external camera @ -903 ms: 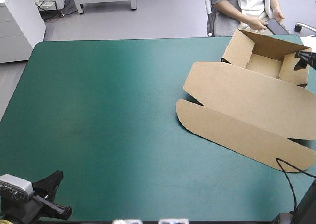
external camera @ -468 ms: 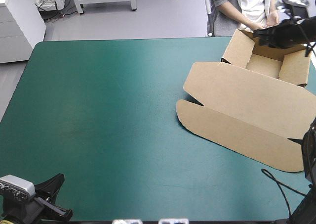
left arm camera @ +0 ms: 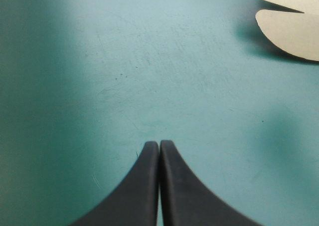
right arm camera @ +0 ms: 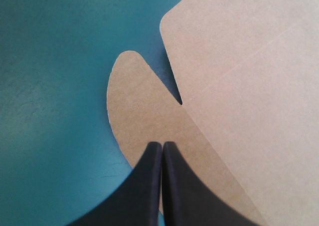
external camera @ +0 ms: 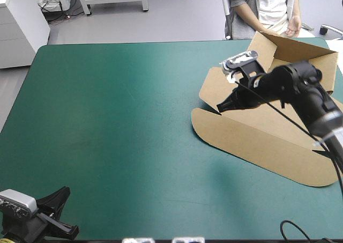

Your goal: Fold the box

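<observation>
Brown box (external camera: 257, 138) under my clenched, empty right gripper (right arm camera: 162, 144), tray walls raised behind, lid (right arm camera: 249, 86) flat, rounded flap (right arm camera: 134, 101) beneath, left gripper (left arm camera: 159, 143) clenched, well apart.

No text, label, brand, number or sign can be read in any view. The box (external camera: 257, 138) shows plain brown board, and the teal-green cover (external camera: 118, 125) is unmarked.
</observation>
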Robot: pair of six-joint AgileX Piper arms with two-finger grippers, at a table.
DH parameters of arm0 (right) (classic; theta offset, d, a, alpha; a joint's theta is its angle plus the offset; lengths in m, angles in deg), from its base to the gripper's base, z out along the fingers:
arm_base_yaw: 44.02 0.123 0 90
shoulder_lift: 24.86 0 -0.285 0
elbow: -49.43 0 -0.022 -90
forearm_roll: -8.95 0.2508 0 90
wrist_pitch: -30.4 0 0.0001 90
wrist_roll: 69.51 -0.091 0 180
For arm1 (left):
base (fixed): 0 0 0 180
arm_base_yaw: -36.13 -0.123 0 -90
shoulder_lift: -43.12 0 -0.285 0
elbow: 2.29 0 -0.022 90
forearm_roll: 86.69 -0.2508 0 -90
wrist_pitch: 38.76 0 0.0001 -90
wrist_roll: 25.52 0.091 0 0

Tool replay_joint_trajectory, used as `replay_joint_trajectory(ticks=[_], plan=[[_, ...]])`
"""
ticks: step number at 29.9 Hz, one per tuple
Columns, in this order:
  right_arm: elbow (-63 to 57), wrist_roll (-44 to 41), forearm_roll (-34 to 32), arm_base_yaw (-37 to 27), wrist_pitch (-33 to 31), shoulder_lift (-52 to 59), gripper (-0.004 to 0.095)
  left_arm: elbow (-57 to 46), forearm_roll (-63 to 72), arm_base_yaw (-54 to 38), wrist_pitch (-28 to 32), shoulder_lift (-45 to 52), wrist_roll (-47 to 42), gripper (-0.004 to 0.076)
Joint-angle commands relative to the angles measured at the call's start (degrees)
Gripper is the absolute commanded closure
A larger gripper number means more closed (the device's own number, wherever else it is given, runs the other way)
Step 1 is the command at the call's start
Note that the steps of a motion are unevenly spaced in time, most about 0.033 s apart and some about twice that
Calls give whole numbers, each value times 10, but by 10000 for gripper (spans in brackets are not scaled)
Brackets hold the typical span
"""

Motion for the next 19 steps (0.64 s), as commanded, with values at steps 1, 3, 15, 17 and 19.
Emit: replay_joint_trajectory(ticks=[1,3,15,17,19], plan=[[-88,3,1,-1,90,108,921,13,4,-2,45,-9,-1,734],[-149,16,-6,-1,112,166,921,13,4,-2,45,-9,-1,734],[-371,-1,1,-1,174,436,921,13,4,-2,45,-9,-1,734],[-401,-12,-4,-1,181,471,921,13,4,-2,45,-9,-1,734],[-436,-28,-10,-1,194,507,921,13,4,-2,45,-9,-1,734]])
